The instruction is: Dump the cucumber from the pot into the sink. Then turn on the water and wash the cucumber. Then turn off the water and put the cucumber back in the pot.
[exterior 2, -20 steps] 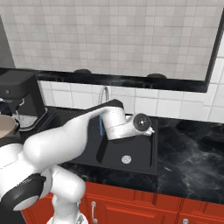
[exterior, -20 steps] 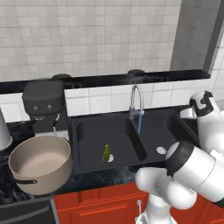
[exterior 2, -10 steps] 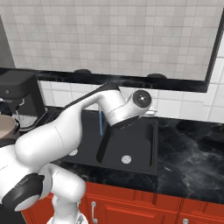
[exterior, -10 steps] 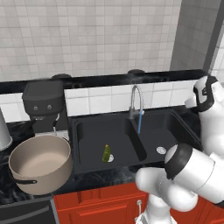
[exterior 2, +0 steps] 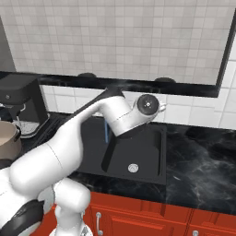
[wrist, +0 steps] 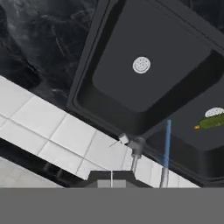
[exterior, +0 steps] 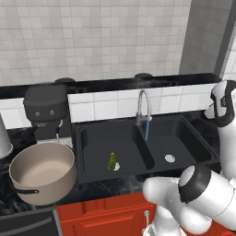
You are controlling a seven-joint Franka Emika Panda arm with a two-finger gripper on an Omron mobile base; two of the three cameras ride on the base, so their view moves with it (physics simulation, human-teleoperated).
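Note:
The yellowish-green cucumber [exterior: 112,161] lies in the left basin of the black sink [exterior: 110,137], beside its drain. From the hand view the cucumber [wrist: 212,121] sits at the right edge. A thin blue stream of water [exterior: 147,129] runs from the silver faucet [exterior: 144,103] into the sink. The beige-grey pot [exterior: 46,191] stands on the counter left of the sink, with nothing in it. My gripper [wrist: 111,178] is shut with nothing in it, high above the right basin of the sink [wrist: 166,57], looking down on the faucet base [wrist: 135,147]. My wrist [exterior 2: 147,105] hovers well in front of the back wall.
A black coffee machine [exterior: 46,110] stands behind the pot. Black marbled counter [exterior 2: 203,156] stretches right of the sink. A white tiled backsplash with a dark ledge [exterior: 115,85] runs behind the faucet. The pot's edge [exterior 2: 7,138] shows at the far left.
My hand has risen and drawn back from the wall, away from the faucet. The water keeps running and the cucumber has not moved.

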